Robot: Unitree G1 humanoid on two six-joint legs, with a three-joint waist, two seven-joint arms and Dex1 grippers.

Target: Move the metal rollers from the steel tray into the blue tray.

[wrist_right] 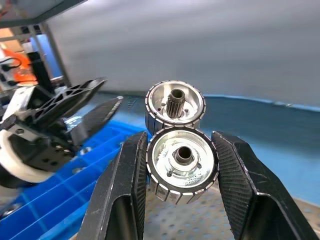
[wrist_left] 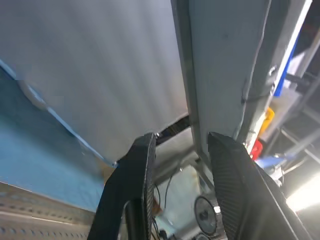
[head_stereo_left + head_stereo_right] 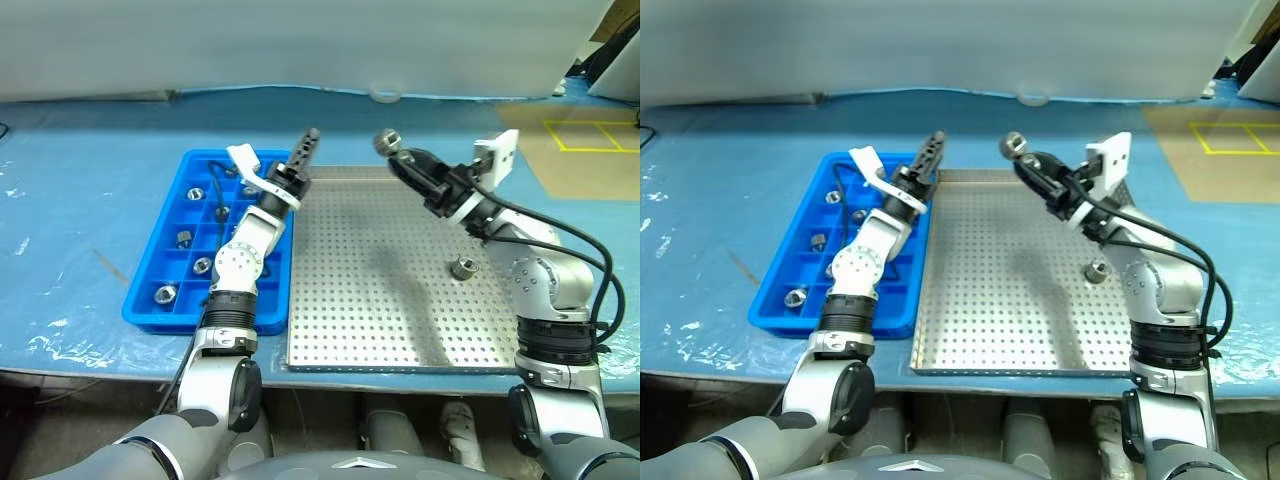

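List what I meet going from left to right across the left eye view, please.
Blue tray → left claw → roller held in the right claw → lone roller on the steel tray.

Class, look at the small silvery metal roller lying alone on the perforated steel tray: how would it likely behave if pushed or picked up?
The small silvery metal roller looks solid metal, so probably stiff and heavy for its size. It seems to rest on a flat end on the perforated steel tray, so a push would likely slide it; tipped onto its side, it may roll. Its smooth-looking faces could be slippery.
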